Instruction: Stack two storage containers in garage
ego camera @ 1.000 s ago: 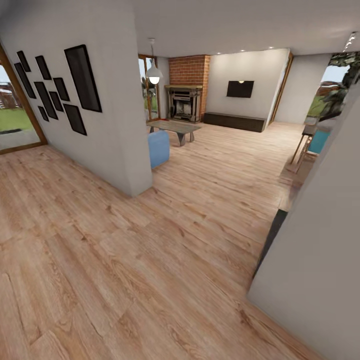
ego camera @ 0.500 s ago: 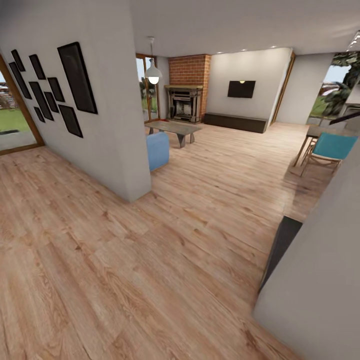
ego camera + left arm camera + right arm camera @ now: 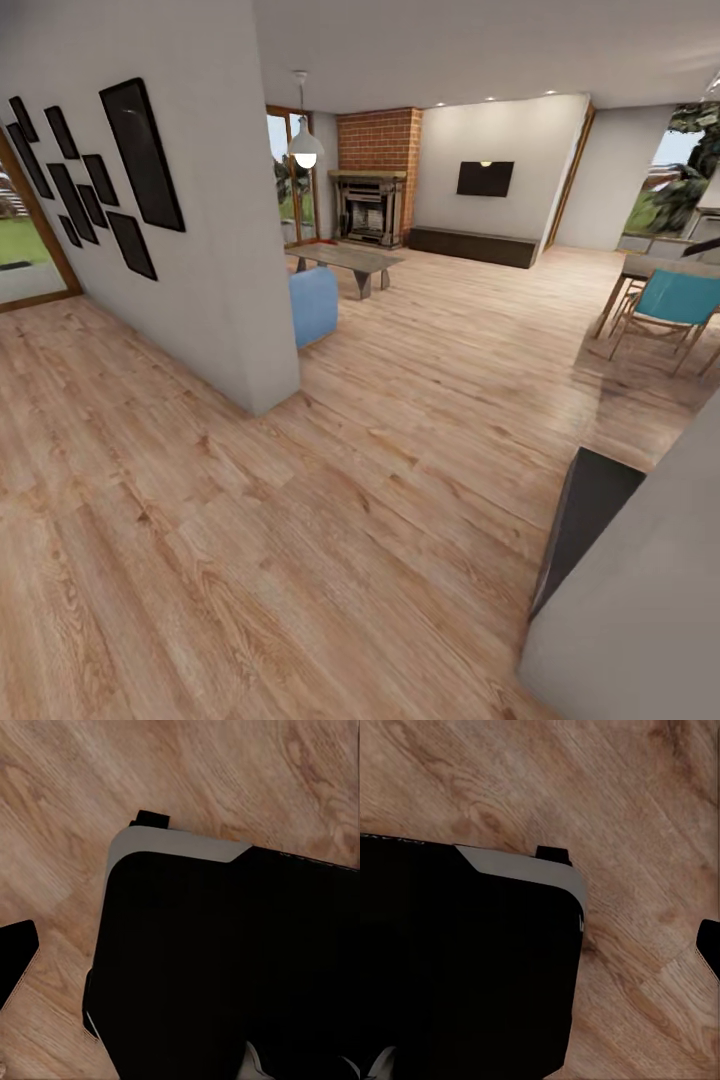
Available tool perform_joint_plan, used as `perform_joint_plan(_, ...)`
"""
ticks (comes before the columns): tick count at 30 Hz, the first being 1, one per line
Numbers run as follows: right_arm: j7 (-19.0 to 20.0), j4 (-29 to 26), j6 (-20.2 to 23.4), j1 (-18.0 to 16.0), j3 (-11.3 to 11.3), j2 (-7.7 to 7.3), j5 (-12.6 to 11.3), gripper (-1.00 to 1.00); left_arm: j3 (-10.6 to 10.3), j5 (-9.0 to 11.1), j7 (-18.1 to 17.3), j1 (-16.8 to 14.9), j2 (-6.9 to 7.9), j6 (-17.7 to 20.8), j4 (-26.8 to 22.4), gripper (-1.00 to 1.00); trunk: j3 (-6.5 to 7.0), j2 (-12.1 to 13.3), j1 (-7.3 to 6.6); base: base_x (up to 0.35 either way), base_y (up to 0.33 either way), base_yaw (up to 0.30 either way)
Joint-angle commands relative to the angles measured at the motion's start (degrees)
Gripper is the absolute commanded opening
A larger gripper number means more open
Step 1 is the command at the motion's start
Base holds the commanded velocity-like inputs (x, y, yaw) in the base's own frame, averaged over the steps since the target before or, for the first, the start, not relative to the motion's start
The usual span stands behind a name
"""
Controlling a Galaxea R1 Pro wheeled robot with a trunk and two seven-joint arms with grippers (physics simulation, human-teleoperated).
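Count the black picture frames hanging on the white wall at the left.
9. One large frame hangs nearest the wall's corner. Eight smaller ones cluster beside it toward the glass door, from out to. More may lie past the picture's edge.

— What lies below the right wrist?
— A black robot body panel [image 3: 465,967] with a grey rim, over light wood-plank floor [image 3: 630,802].
— Anything else?
— A small dark piece [image 3: 709,945] at the frame's edge.

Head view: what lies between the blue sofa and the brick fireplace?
In the head view, a low coffee table stands on the wood-plank floor between the blue sofa and the brick fireplace; a pendant lamp hangs above.
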Motion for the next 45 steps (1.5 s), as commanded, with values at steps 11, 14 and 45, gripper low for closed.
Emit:
perform_joint_plan(11, -0.1, 0.2, -0.3, -0.1, 0.6, 0.05, -0.5, 1.00, -0.1, 0.4, -0.1, 0.1, 0.25, -0.4, 0.1, 1.00, -0.06, 0.0, 0.04, 0.321, 0.000, 0.000)
perform_joint_plan(14, -0.1, 0.2, -0.3, -0.1, 0.6, 0.05, -0.5, 1.00, -0.1, 0.4, -0.1, 0.1, 0.28, -0.4, 0.1, 1.00, -0.06, 0.0, 0.04, 0.322, 0.000, 0.000)
perform_joint_plan(45, -0.1, 0.2, -0.3, -0.1, 0.6, 0.06, -0.5, 1.00, -0.2, 0.4, -0.1, 0.1, 0.20, -0.4, 0.1, 1.00, -0.06, 0.0, 0.04, 0.322, 0.000, 0.000)
